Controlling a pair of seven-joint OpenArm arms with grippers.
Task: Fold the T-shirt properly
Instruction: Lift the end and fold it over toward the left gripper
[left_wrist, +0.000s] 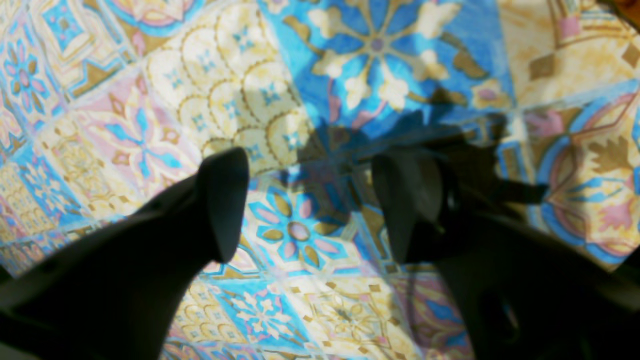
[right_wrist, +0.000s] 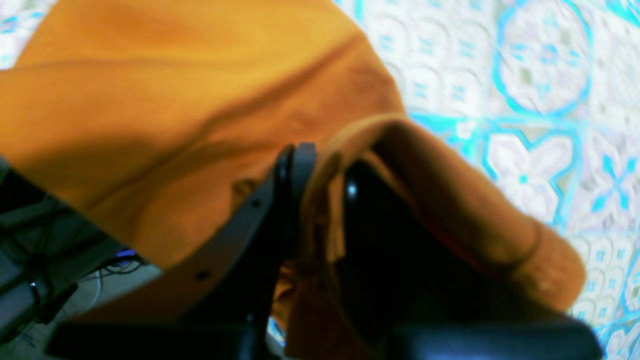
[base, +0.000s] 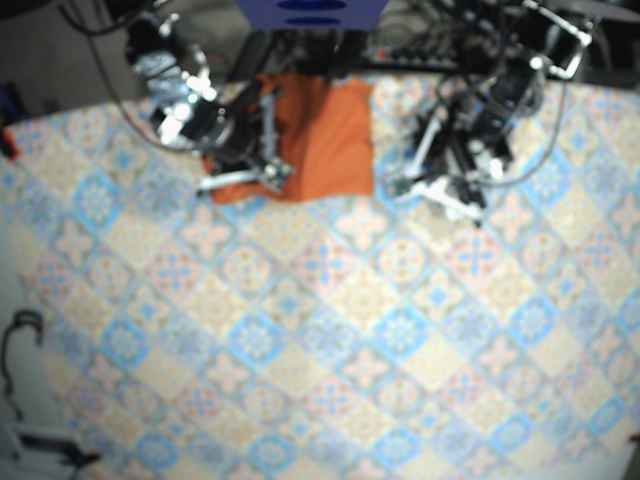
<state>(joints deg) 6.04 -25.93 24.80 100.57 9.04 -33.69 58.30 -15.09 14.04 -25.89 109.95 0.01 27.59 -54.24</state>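
Observation:
The orange T-shirt (base: 325, 140) lies mostly flat in a rough rectangle at the far edge of the table. My right gripper (right_wrist: 327, 185) is shut on a fold of the T-shirt (right_wrist: 190, 115), with cloth pinched between its dark fingers (right_wrist: 295, 165); in the base view this gripper (base: 262, 165) sits at the shirt's left edge. My left gripper (left_wrist: 310, 200) stands open above bare patterned cloth with nothing between its fingers. In the base view it (base: 440, 185) hangs just right of the shirt, apart from it.
A patterned tablecloth (base: 330, 340) in blue, pink and yellow covers the whole table. Cables and dark equipment (base: 440, 40) crowd the far edge behind both arms. A cable and a small device (base: 30, 440) lie off the table's near left corner.

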